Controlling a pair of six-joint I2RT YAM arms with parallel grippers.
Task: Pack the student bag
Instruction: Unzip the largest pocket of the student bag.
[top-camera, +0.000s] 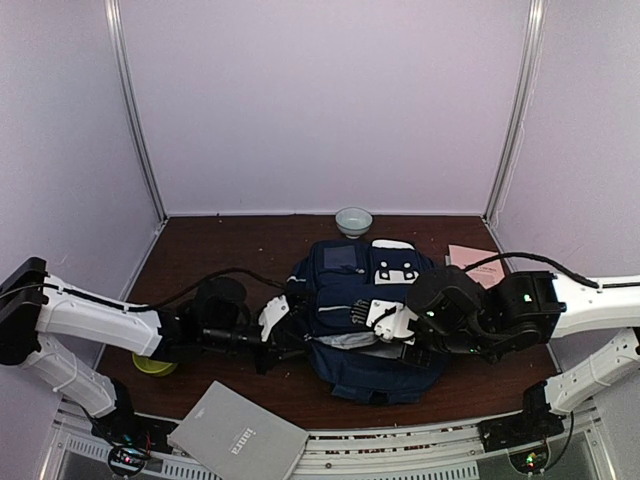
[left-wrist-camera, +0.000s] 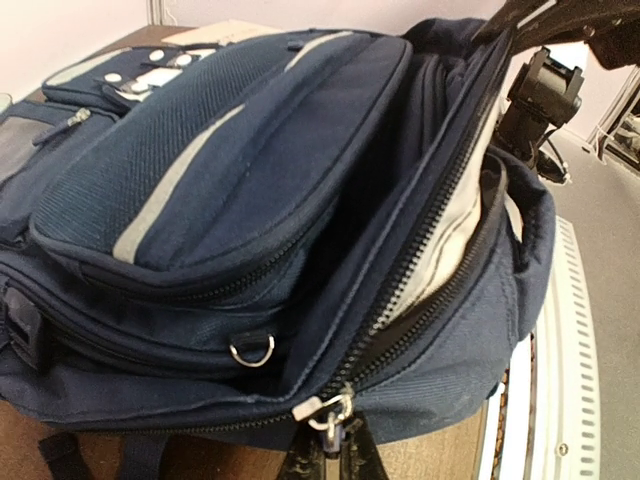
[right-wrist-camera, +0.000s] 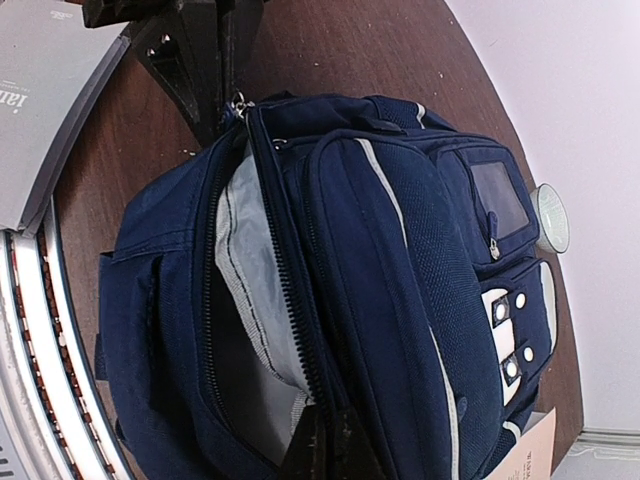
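Two grippers are holding the backpack (top-camera: 345, 290), which is lying mid-table, main pocket gaping. Nearest, we are noting a grey book (top-camera: 237, 447). We are seeing the left gripper (left-wrist-camera: 330, 450) clamped on the zip pull (left-wrist-camera: 330, 412), the right gripper (right-wrist-camera: 325, 450) pinching the opening's edge. Farthest, a bowl (top-camera: 353, 221) is sitting.

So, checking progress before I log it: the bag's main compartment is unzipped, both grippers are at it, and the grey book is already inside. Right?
Not quite: the grey book lies outside the student bag, at the near edge, as the top external view shows. The main compartment is unzipped, with the left gripper and right gripper at it.
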